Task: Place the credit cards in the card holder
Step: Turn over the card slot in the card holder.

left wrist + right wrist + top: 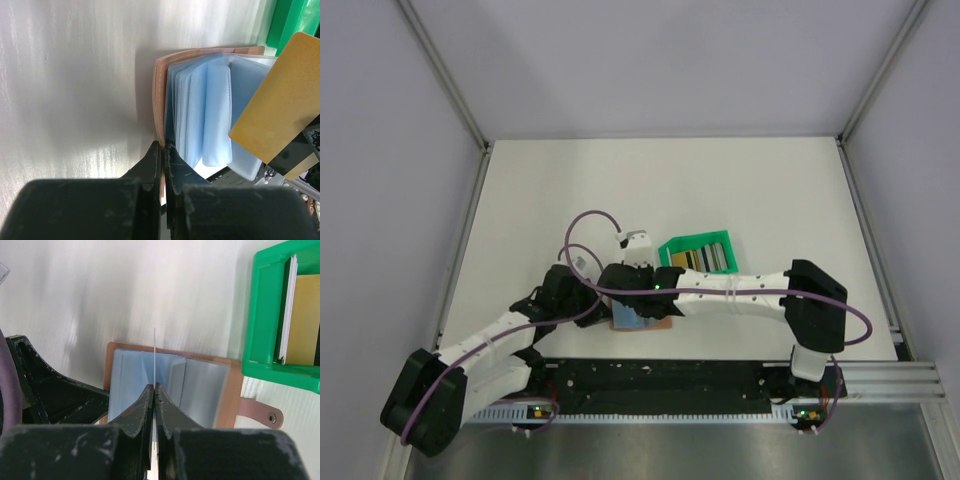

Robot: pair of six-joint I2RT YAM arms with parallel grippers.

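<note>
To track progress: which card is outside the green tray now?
The gold card, gripped by the right pincer over the open brown holder; the others are in the tray.

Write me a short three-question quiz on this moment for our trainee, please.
1. True or false: the card holder lies closed.
2. What does the right gripper pinch? A) nothing B) a yellow-gold card C) a pen
3. Fill in: the left gripper is shut on the edge of the ____.
Key: 1 false, it lies open with its clear sleeves showing; 2 B; 3 card holder.
</note>
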